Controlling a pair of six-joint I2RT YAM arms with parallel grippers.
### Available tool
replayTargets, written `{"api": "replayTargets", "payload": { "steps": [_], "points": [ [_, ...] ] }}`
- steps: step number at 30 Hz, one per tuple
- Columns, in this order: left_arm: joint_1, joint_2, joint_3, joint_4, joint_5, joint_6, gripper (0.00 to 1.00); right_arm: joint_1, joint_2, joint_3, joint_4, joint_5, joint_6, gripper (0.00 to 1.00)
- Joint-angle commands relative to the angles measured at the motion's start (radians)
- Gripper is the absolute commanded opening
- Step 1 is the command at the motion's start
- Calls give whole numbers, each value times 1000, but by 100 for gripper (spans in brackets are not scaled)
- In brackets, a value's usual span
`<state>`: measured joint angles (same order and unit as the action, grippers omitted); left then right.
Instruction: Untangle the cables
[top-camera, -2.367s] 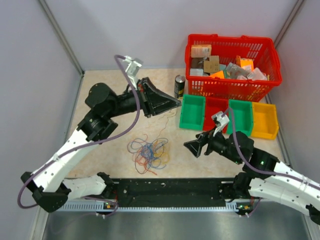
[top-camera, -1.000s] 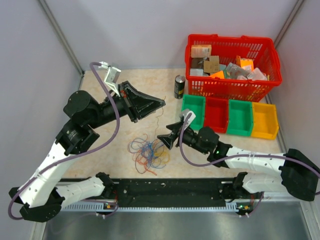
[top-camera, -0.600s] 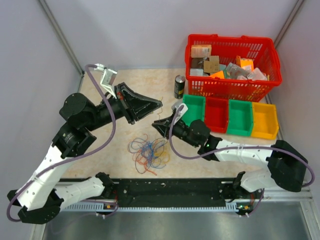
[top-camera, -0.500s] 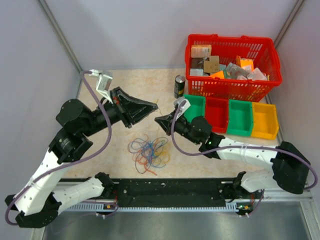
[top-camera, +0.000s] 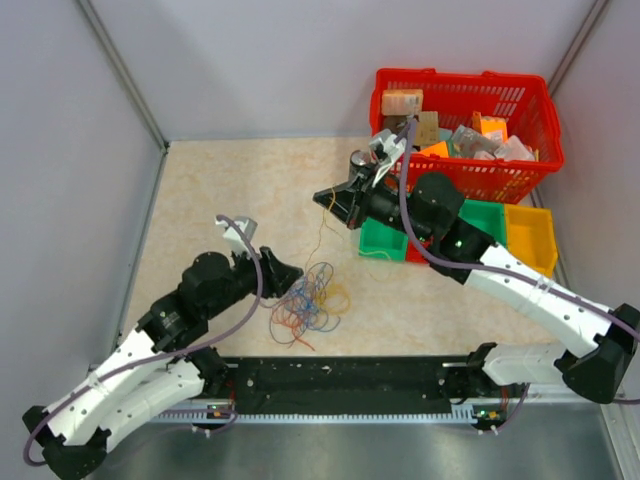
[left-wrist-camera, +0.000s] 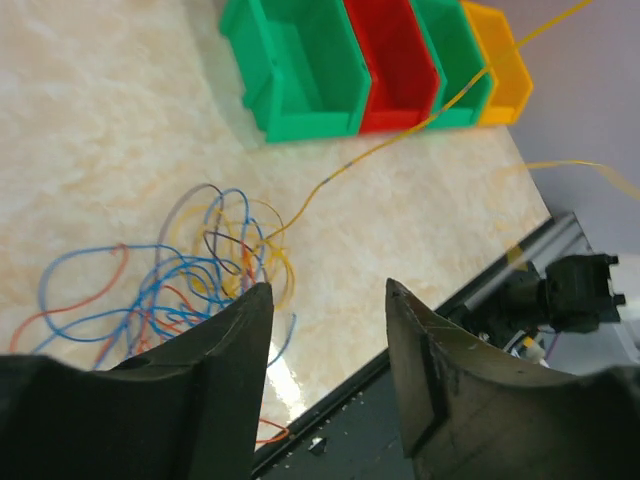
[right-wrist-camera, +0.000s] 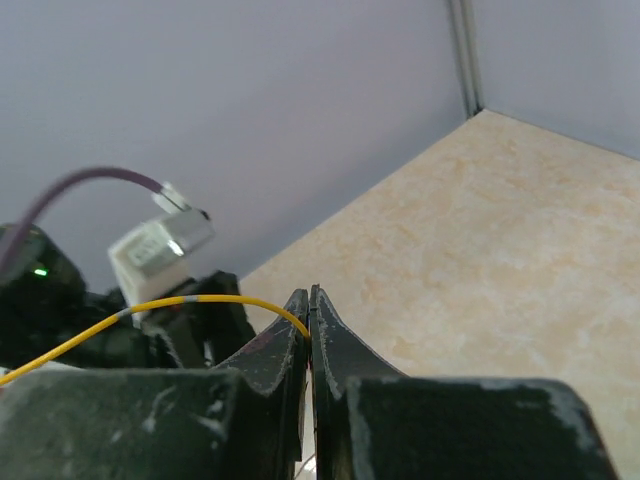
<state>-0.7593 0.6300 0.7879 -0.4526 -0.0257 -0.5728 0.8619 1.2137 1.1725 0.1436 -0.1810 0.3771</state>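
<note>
The cables (top-camera: 312, 305) are lying in a curly blue, red, orange and yellow tangle on the surface (top-camera: 230, 190), beside the released left pincer (left-wrist-camera: 325, 300). The right pincer (right-wrist-camera: 310, 300) is clenching one yellow strand (right-wrist-camera: 215, 298).

Top external view looks steeply down from behind the arm bases, far off, with the cables (top-camera: 310, 305) low centre. Left wrist view sits low and close on the near side of the cables, facing past the left gripper (left-wrist-camera: 327, 290) across them to the bins (left-wrist-camera: 300, 110); both views share the cables and bins. Right wrist view, beyond the cables, faces back toward the left arm (right-wrist-camera: 40, 290) and wall (right-wrist-camera: 250, 100), tight on the right gripper (right-wrist-camera: 310, 297) pinching a yellow cable (right-wrist-camera: 230, 297).
</note>
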Motion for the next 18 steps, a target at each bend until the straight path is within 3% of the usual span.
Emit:
{"api": "replayTargets", "payload": {
  "steps": [1,4,8,12,15,18],
  "points": [
    [0,-15,-176,334,144,-134,47,3,-14,117,-42,-127,94,0],
    [0,115,-281,474,139,-222,38,17,-13,202,-68,-143,120,0],
    [0,294,-392,668,90,-289,39,52,-26,370,-201,-77,77,0],
    [37,468,-434,736,84,-341,36,72,-40,563,-330,-57,23,0],
    [67,482,-463,707,50,-371,36,74,-60,680,-438,0,-42,0],
    [75,392,-487,649,-17,-369,36,75,-106,675,-553,142,-148,0]
  ]
}}
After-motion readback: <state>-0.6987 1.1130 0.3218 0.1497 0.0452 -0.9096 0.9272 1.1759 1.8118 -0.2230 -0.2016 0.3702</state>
